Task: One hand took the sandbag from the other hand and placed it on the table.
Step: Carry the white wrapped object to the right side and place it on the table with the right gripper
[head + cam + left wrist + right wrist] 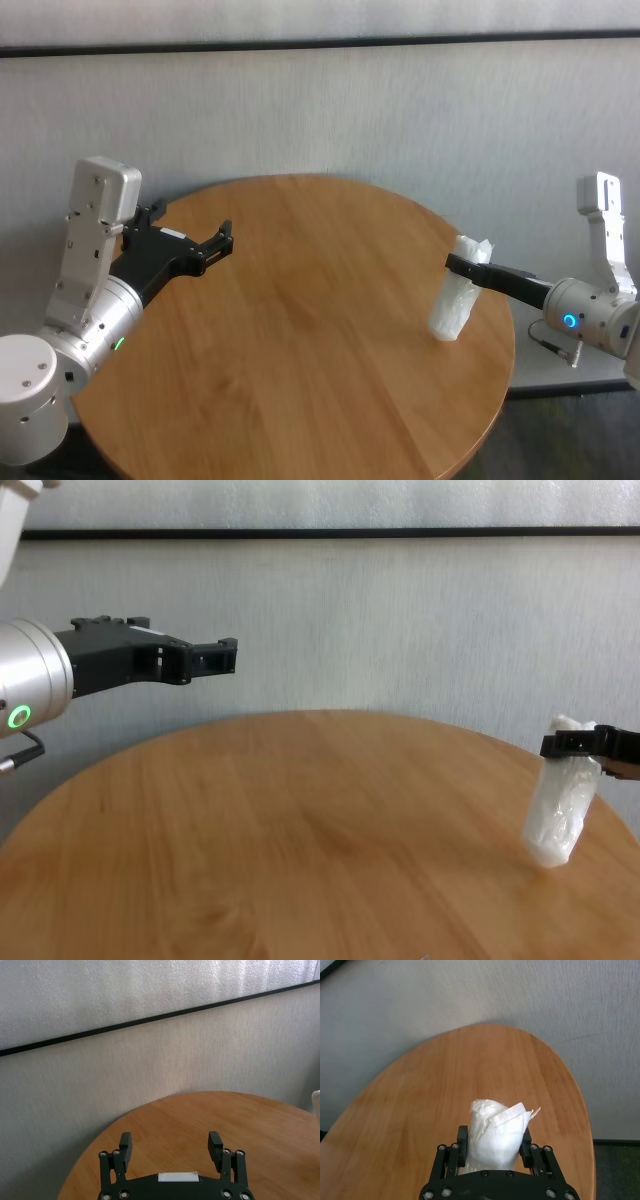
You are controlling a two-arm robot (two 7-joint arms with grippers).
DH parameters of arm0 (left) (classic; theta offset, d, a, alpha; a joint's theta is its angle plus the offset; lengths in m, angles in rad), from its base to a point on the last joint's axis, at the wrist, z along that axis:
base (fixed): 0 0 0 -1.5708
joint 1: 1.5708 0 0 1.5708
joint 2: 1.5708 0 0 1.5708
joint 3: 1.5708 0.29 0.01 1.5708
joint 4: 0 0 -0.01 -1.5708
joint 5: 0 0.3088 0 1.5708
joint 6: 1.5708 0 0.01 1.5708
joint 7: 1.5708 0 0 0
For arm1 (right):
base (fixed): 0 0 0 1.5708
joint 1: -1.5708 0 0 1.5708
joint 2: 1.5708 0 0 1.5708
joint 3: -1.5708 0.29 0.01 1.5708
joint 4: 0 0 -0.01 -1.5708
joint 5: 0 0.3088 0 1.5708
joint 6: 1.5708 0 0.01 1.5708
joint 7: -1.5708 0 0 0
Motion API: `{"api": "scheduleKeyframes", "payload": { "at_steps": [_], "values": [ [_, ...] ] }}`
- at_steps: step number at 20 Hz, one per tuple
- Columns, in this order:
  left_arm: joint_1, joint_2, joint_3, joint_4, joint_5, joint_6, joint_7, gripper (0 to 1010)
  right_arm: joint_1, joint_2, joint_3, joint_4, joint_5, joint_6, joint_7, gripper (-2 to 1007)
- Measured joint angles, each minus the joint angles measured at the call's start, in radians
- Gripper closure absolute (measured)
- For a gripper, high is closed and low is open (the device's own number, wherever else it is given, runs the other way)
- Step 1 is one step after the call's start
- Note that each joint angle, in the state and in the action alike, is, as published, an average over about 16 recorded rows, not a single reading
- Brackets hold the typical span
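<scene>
My right gripper [463, 265], the one with the blue ring, is shut on the upper part of the white sandbag [455, 305]. The bag hangs upright, and its lower end is down at the round wooden table [300, 330] near the right edge. The right wrist view shows the bag [492, 1130] squeezed between the fingers of that gripper [494, 1139]. The chest view shows the same grip [565, 743] on the bag [560, 820]. My left gripper [222, 240], with the green ring, is open and empty above the table's left side, far from the bag. It is also in the left wrist view [170, 1142].
A pale textured wall with a dark horizontal strip [320, 42] stands close behind the table. The right arm's white upper link [605, 225] stands off the table's right edge. Bare wood lies between the two grippers [300, 830].
</scene>
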Motion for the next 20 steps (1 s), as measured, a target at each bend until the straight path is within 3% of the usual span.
{"api": "scheduleKeyframes", "payload": {
  "at_steps": [13,20],
  "values": [
    [0.000,0.000,0.000,0.000,0.000,0.000,0.000,9,0.026,-0.008,-0.023,0.042,-0.050,-0.001,0.057,407],
    [0.000,0.000,0.000,0.000,0.000,0.000,0.000,9,0.027,-0.009,-0.024,0.042,-0.051,-0.003,0.057,398]
  ]
}}
